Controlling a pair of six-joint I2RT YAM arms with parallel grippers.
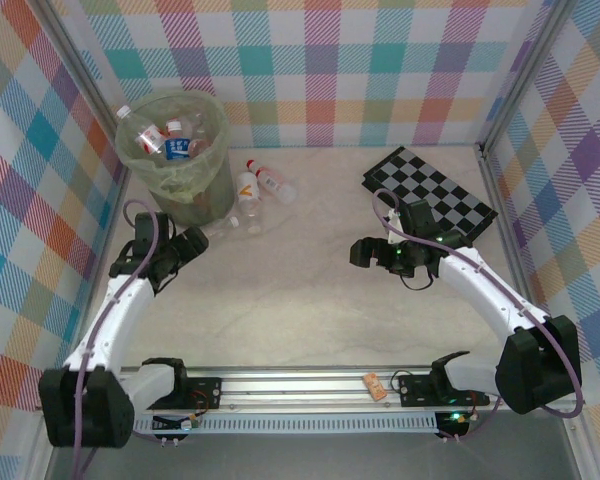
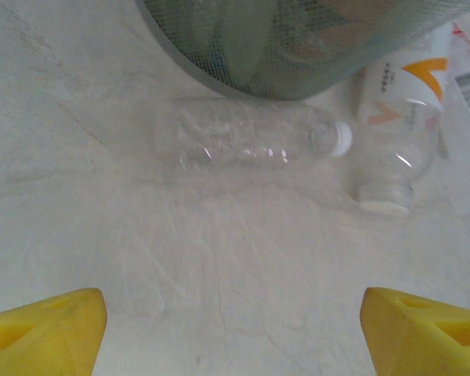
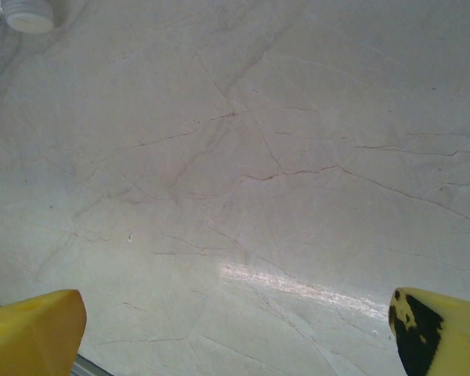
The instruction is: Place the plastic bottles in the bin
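Observation:
The pale-green bin (image 1: 205, 185) stands at the back left with several plastic bottles (image 1: 175, 140) inside it. On the table by its base lie a clear unlabelled bottle (image 2: 251, 141) and a white-capped bottle with an orange-marked label (image 2: 395, 117). A third bottle (image 1: 277, 183) lies just beyond them. My left gripper (image 1: 200, 240) is open just short of the clear bottle. Its yellow fingers (image 2: 47, 329) stand wide apart over bare table. My right gripper (image 1: 363, 250) hangs open over the middle of the table, and a bottle's white cap (image 3: 27, 16) sits far ahead of it.
A black-and-white checkerboard (image 1: 430, 190) lies at the back right, close behind the right arm. Plaid walls close in the table on three sides. A small orange object (image 1: 375, 385) rests on the rail at the near edge.

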